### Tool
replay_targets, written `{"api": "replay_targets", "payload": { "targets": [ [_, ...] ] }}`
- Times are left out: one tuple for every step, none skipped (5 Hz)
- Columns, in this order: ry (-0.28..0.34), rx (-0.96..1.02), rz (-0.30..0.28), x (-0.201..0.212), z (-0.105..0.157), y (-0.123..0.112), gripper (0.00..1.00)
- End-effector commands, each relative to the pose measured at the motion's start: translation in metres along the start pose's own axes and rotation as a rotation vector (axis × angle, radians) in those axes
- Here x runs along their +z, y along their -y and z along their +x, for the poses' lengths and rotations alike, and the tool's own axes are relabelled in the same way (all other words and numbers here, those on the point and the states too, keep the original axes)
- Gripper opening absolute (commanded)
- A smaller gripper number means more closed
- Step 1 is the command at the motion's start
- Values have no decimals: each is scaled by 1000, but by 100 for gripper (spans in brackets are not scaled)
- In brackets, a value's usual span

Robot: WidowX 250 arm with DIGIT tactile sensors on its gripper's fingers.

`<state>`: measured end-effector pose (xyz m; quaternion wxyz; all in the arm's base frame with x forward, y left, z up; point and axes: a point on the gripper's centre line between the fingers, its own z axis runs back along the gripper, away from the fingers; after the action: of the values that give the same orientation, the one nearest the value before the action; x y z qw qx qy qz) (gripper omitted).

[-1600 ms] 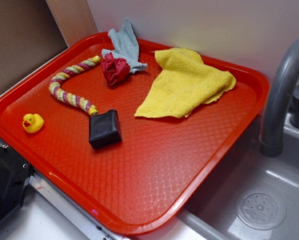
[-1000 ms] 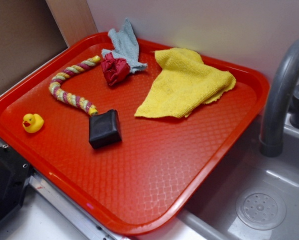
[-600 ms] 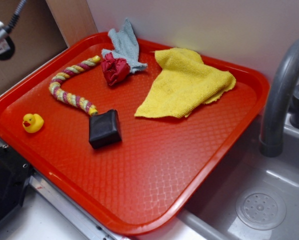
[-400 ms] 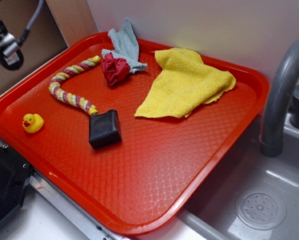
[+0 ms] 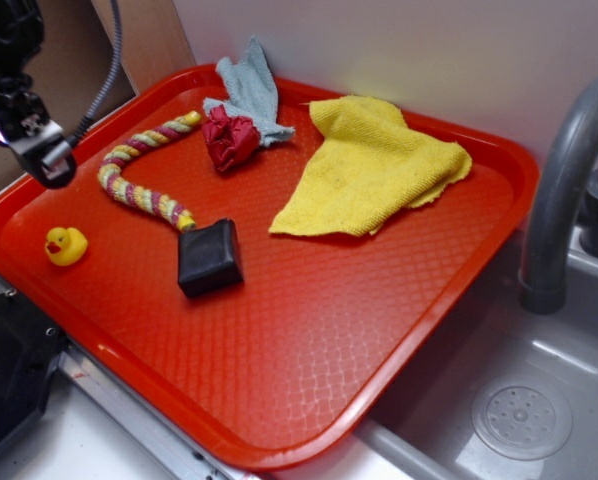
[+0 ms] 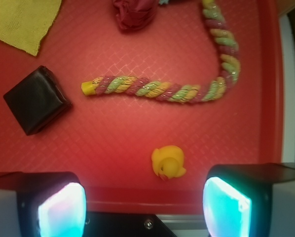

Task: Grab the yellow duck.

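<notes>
The yellow duck [image 5: 66,245] is tiny and glossy and sits alone near the left front corner of the red tray [image 5: 309,320]. My gripper [image 5: 31,135] hangs high above the tray's left edge, up and behind the duck. Seen from the wrist, the yellow duck [image 6: 168,162] lies below and slightly right of centre between the two fingers, close to the red tray's rim [image 6: 152,195]. My gripper [image 6: 145,207] is open and holds nothing. Its glowing pads [image 6: 58,210] stand wide apart, well clear of the duck.
A black block [image 5: 209,257] lies at one end of a yellow-pink braided rope [image 5: 144,180]. At the tray's back lie a red crumpled cloth [image 5: 229,137], a grey cloth [image 5: 251,88] and a large yellow cloth [image 5: 369,165]. A grey faucet [image 5: 564,190] and sink [image 5: 519,400] stand to the right.
The gripper came into the exterior view at the upper left and moved down and right over the tray's left edge. Nothing on the tray has moved.
</notes>
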<state>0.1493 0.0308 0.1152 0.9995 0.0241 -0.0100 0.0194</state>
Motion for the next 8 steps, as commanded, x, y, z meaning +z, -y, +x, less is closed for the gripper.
{"api": "replay_targets", "payload": {
  "targets": [
    [-64,-7,19,-43,5,-17,100],
    [-117,-31,23,-64,0,-20,100],
    [-153,-40,24,-78,-4,-24,100],
    [-181,-33,35,-87,-5,-31,100],
    [-200,-43,34,-94,-2,-33,100],
    [-212,-63,35,-100,-1,-32,73],
    [-168,-65,65,-89,0,-36,0],
    [-155,-57,66,-79,1,-38,0]
  ]
}}
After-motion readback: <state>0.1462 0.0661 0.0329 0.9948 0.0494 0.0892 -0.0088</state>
